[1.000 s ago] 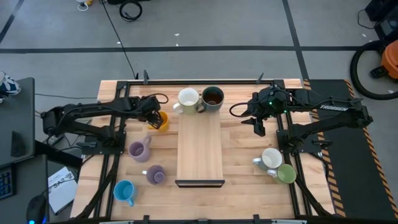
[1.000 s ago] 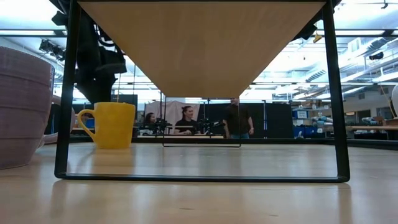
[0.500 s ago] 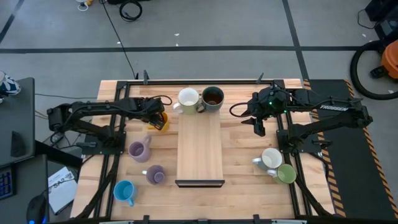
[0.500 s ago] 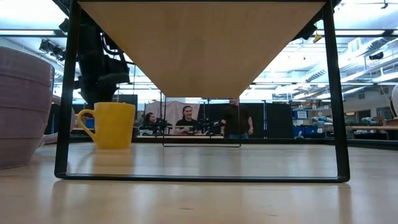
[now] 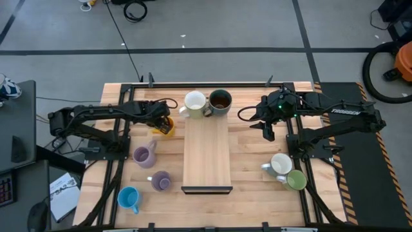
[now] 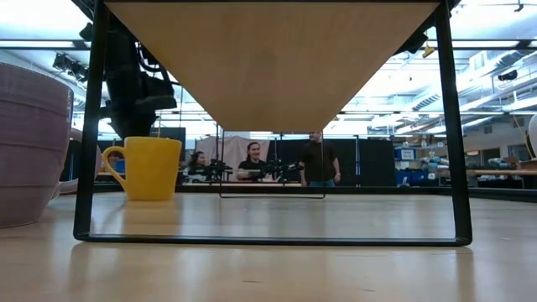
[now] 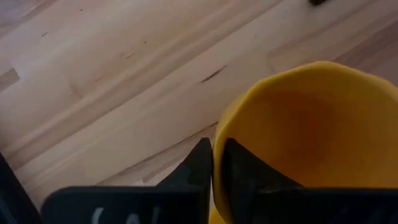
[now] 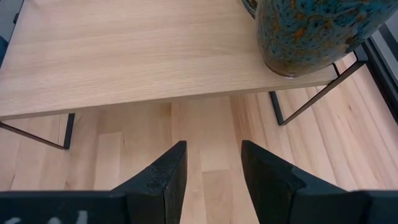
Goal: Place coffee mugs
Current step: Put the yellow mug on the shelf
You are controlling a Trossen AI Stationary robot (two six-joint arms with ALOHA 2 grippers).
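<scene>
An orange-yellow coffee mug (image 5: 167,126) stands on its base on the table left of the wooden riser (image 5: 207,154). My left gripper (image 5: 160,122) is shut on it. A white mug (image 5: 194,101) and a dark grey mug (image 5: 220,101) stand on the riser's far end. Two lavender mugs (image 5: 143,154) (image 5: 160,180) and a light blue mug (image 5: 129,198) stand on the table at the near left. A white mug (image 5: 280,164) and a green mug (image 5: 297,180) stand at the near right. My right gripper (image 5: 267,131) hovers open right of the riser, with nothing between its fingers (image 8: 168,174). My left gripper pinches the orange-yellow mug's wall at the rim (image 7: 219,140), one finger (image 7: 239,171) inside the cup and the other finger (image 7: 198,163) outside. The fingers come down from above, slanting from the table's left. The mug stands upright with its base on the table (image 6: 151,198).
The riser's black wire legs (image 6: 89,126) stand close beside the orange-yellow mug. The riser's near half is bare wood. People stand in the room beyond the table's far edge (image 6: 252,164).
My left gripper has come down over the orange-yellow mug and shut on its wall. The mug has stayed upright on the table.
</scene>
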